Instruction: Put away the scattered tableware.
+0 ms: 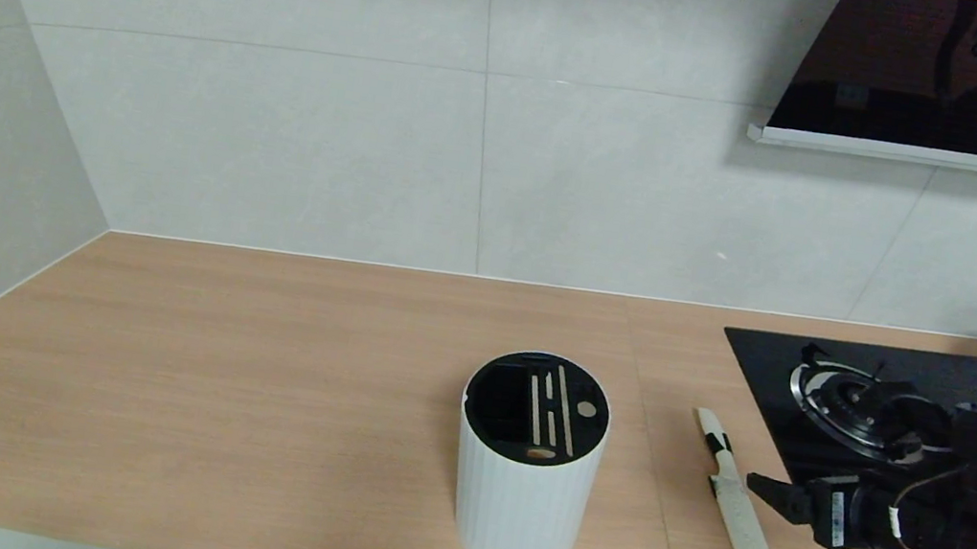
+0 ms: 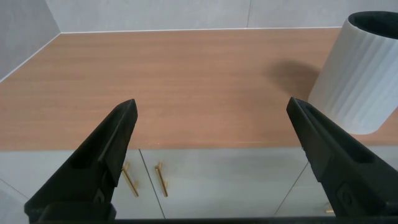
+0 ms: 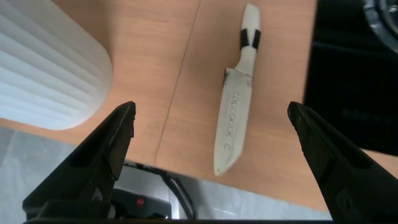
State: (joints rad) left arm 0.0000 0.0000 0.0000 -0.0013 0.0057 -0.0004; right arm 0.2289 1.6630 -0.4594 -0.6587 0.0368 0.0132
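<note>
A white knife (image 1: 735, 507) with a speckled blade and a black band on its handle lies flat on the wooden counter (image 1: 238, 392), blade toward the front edge; it is also in the right wrist view (image 3: 235, 106). A ribbed white cylindrical holder (image 1: 527, 469) with a black slotted top stands to its left, and the holder (image 2: 360, 74) is also in the left wrist view. My right gripper (image 1: 766, 490) hangs open just right of the knife, its fingers (image 3: 106, 155) spread wide with the knife between and beyond them. My left gripper (image 2: 214, 162) is open over the counter's front edge, holding nothing.
A black gas hob (image 1: 865, 408) with a burner sits at the right rear of the counter. A range hood (image 1: 953, 82) hangs above it. Tiled walls close the back and left. Cabinet doors with gold handles (image 2: 160, 179) lie below the front edge.
</note>
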